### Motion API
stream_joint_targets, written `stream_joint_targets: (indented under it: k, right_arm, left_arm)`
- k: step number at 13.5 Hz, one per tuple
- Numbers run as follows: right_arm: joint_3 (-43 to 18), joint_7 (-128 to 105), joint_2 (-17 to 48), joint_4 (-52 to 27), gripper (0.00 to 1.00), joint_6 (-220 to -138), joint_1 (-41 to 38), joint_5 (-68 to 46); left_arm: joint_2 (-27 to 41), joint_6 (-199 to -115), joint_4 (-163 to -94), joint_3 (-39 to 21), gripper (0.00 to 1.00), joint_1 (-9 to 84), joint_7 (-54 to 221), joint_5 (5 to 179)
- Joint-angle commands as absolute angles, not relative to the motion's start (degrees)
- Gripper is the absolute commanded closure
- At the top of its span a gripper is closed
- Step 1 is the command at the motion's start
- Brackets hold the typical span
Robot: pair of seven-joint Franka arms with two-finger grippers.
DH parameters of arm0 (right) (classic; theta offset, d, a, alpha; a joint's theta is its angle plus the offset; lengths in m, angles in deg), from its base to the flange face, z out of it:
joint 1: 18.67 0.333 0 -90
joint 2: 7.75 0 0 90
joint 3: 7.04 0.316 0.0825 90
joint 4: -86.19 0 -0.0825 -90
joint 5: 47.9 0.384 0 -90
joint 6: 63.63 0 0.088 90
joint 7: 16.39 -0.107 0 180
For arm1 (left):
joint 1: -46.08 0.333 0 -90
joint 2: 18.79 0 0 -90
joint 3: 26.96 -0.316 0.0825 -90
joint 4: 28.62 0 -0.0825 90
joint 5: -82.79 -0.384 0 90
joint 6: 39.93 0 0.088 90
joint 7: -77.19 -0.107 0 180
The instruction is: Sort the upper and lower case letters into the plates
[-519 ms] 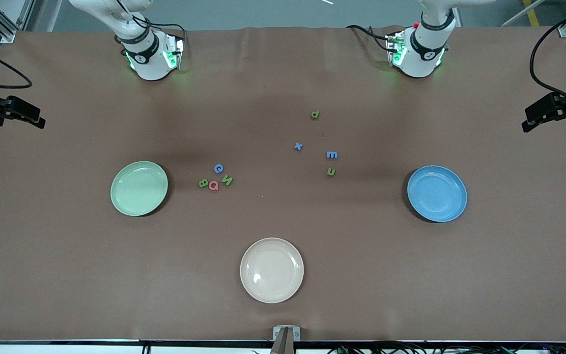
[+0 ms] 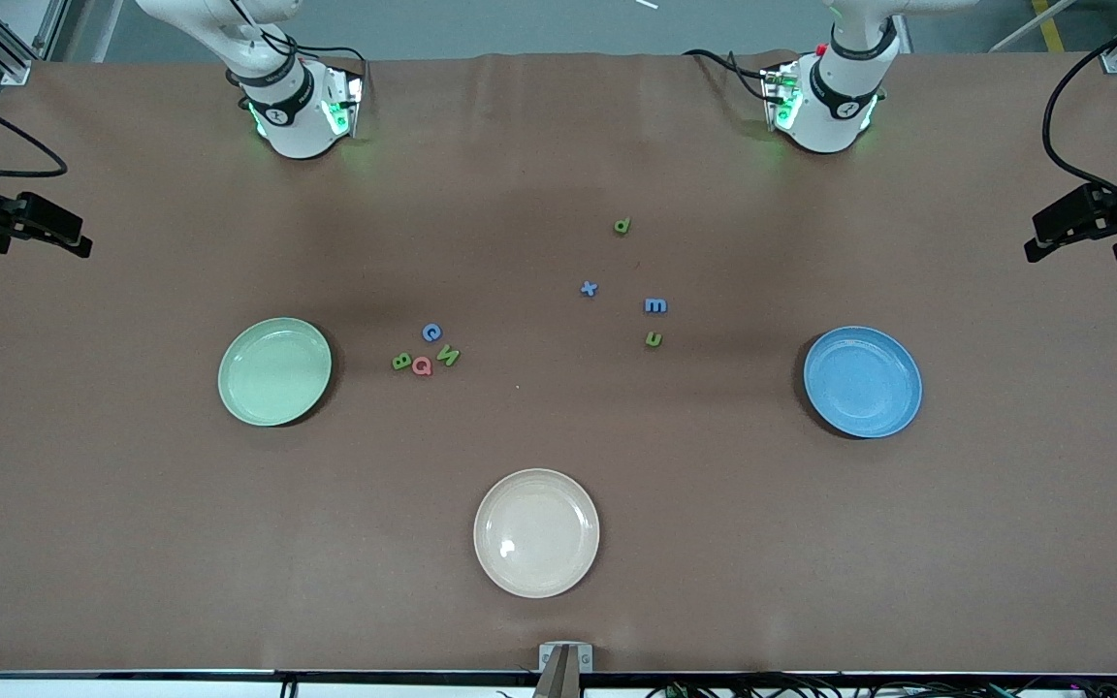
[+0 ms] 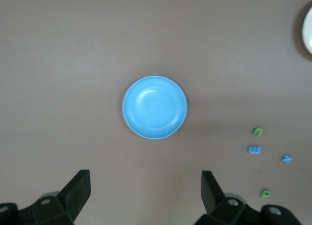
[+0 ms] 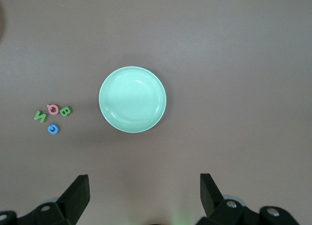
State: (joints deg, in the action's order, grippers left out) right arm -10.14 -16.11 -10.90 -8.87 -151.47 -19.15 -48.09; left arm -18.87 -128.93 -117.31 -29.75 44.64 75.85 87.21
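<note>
Brown matting carries every letter, none sorted. Mint green plate (image 2: 274, 371) lies toward the right arm's end, blue plate (image 2: 862, 381) toward the left arm's. Left gripper (image 3: 145, 186) hangs spread and empty above the blue plate; right gripper (image 4: 144, 186) likewise above the green. Risk: capitals B (image 2: 400, 363), Q (image 2: 422, 365), N (image 2: 448, 357) lie close together, so a pinch may drag neighbours. Against the earlier frame, nothing on the table differs.
</note>
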Motion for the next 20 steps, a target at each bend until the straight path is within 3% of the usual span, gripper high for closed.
stream_joint_targets:
  k: [1, 6, 9, 16, 20]
  right_arm:
    - [-10.11, -16.65, -12.85, -10.76, 0.0, -152.49, -18.49, -48.16]
    - [-10.11, -16.83, -12.94, -10.67, 0.0, -153.19, -18.58, -48.07]
    - [-10.2, -17.61, -12.94, -10.49, 0.0, -153.54, -18.67, -47.38]
    - [-10.29, -16.74, -12.85, -10.58, 0.0, -153.28, -18.49, -47.28]
    - [-10.2, -14.99, -12.76, -10.58, 0.0, -152.93, -18.49, -47.72]
  left_arm:
    - [-18.09, -127.3, -117.39, -29.6, 0.0, 44.06, 75.87, 89.38]
    - [-10.64, -129.48, -117.83, -22.67, 0.0, 38.27, 88.14, 92.29]
    - [-5.63, -134.91, -119.58, -21.78, 0.0, 30.99, 99.83, 91.76]
    - [2.2, -162.67, -131.69, -21.78, 0.0, 17.18, 115.86, 83.67]
    - [6.51, -174.65, -139.0, -21.52, 0.0, 15.58, 115.78, 80.16]
